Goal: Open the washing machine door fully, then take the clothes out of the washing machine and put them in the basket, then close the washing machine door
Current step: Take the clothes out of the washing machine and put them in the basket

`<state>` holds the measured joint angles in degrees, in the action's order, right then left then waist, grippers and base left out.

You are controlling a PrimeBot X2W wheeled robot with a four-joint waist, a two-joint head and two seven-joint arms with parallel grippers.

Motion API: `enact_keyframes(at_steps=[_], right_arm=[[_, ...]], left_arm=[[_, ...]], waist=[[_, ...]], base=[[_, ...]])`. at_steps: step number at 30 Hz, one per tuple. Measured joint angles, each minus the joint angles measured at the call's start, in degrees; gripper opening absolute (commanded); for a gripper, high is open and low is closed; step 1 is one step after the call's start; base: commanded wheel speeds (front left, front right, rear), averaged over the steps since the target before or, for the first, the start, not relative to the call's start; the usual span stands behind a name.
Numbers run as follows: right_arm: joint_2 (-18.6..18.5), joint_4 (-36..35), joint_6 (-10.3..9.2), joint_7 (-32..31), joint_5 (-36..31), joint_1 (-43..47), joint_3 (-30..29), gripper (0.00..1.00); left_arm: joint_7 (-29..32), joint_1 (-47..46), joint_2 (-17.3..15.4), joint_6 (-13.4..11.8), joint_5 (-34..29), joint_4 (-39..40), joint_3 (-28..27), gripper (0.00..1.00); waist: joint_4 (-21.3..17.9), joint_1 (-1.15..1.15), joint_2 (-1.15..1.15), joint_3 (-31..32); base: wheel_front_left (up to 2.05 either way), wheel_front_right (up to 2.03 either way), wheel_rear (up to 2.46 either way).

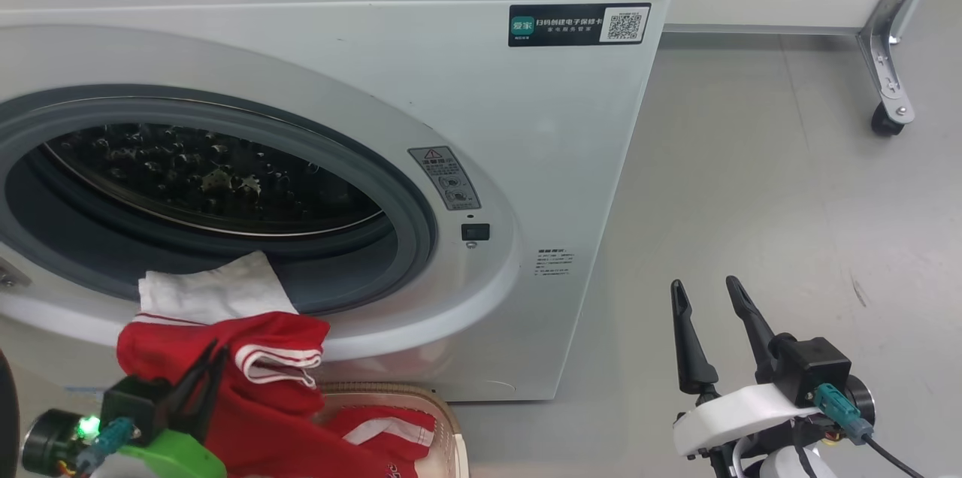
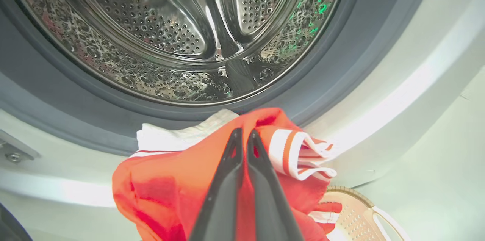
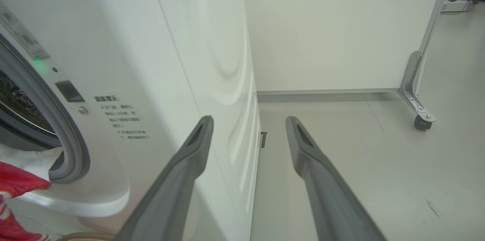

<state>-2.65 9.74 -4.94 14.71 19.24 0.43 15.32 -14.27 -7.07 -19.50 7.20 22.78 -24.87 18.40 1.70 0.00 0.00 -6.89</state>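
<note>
Fabric is pinched in the left tool [image 2: 245,133]: its dark fingers are pressed together on the bright red jersey clothes with white striped trim [image 1: 263,365]. These drape from the door lip of the big white front-loading washing machine [image 1: 541,132] down into the cream perforated plastic basket [image 1: 445,406], probably so that letting go drops them in. The right tool [image 1: 705,286] hangs spread and empty beside the machine, out of the way.

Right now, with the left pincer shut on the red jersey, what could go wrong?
The jersey has its white end lying on the washer's rubber seal; pulling away could snag it there. The basket sits low and to one side of the left pincer, so letting go here might drop the jersey partly outside.
</note>
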Motion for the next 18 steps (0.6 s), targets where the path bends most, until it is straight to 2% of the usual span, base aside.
enact_keyframes(at_steps=[7,12,18], right_arm=[[0.02,0.25,0.43,0.00,-0.01,0.12,-0.01,1.00],[0.01,0.44,0.85,0.00,-0.03,0.11,0.27,1.00],[0.02,0.44,0.94,0.00,-0.10,0.04,0.94,1.00]], left_arm=[[-0.01,3.63,-1.35,0.01,-0.01,1.45,3.86,0.00],[0.73,6.04,-1.26,0.01,1.02,1.00,9.00,0.00],[2.30,6.22,-1.18,0.15,3.59,-0.54,11.45,0.00]], waist=[[0.21,0.00,0.00,-0.16],[0.10,0.00,0.00,-0.39],[-0.66,0.00,0.00,-1.26]], base=[[0.00,0.00,0.00],[0.00,0.00,0.00],[0.00,0.00,0.00]])
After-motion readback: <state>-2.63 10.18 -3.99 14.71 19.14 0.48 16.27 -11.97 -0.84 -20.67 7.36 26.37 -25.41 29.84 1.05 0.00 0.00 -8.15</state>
